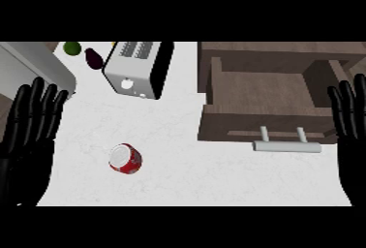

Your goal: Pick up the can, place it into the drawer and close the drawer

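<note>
A red can [126,159] with a silver top lies on the white counter, left of centre and toward the front. The brown wooden drawer [265,92] stands pulled open at the right, nothing visible inside, with a pale bar handle [287,146] on its front. My left hand [28,131] shows at the left edge, open, fingers up, well left of the can. At the right edge my right hand [350,126] is open as well, fingers up, beside the drawer's right side.
A silver toaster [137,68] stands at the back, behind the can and left of the drawer. Behind it to the left lie a green fruit [72,47] and a dark purple vegetable [94,58]. A pale appliance or sink edge [32,65] fills the far left corner.
</note>
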